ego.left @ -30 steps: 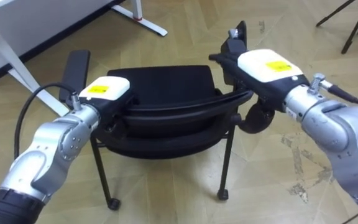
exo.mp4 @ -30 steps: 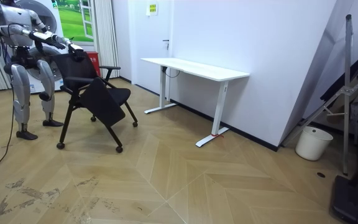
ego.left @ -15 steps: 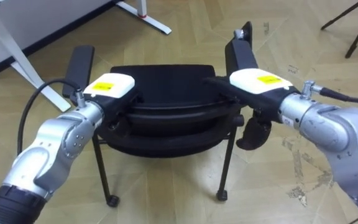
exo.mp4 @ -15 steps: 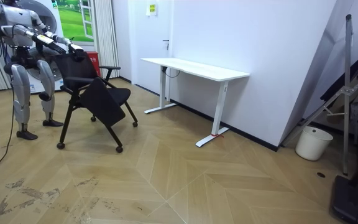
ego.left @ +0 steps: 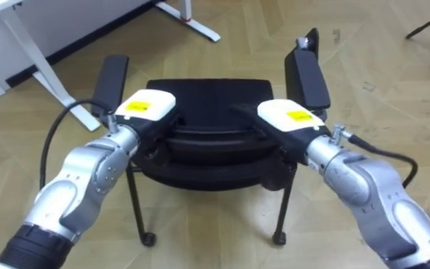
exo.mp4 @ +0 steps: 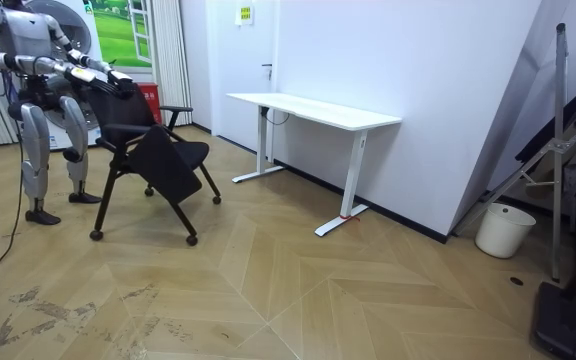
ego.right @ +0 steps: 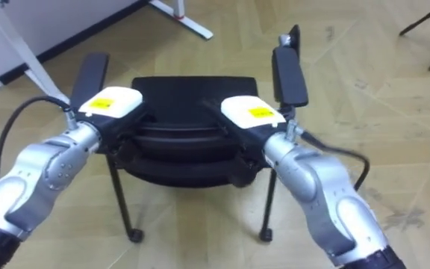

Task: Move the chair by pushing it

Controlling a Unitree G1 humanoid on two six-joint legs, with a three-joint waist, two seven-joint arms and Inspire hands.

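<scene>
Left eye view, centre of the frame: both my arms reach forward, with my left hand [ego.left: 149, 108] laid back-up on the curved backrest [ego.left: 215, 142] of the black chair [ego.left: 207, 93] and my right hand just coming in over its right end. My fingers are dark against the black top edge, so I cannot tell whether they curl or lie flat. Flat padded armrests [ego.left: 113, 75] rise at either side. Thin metal legs [ego.left: 134, 202] end in small casters [ego.left: 149, 240] on the herringbone wood floor [ego.left: 215, 243]. Room view, upper left: I stand behind the chair.
</scene>
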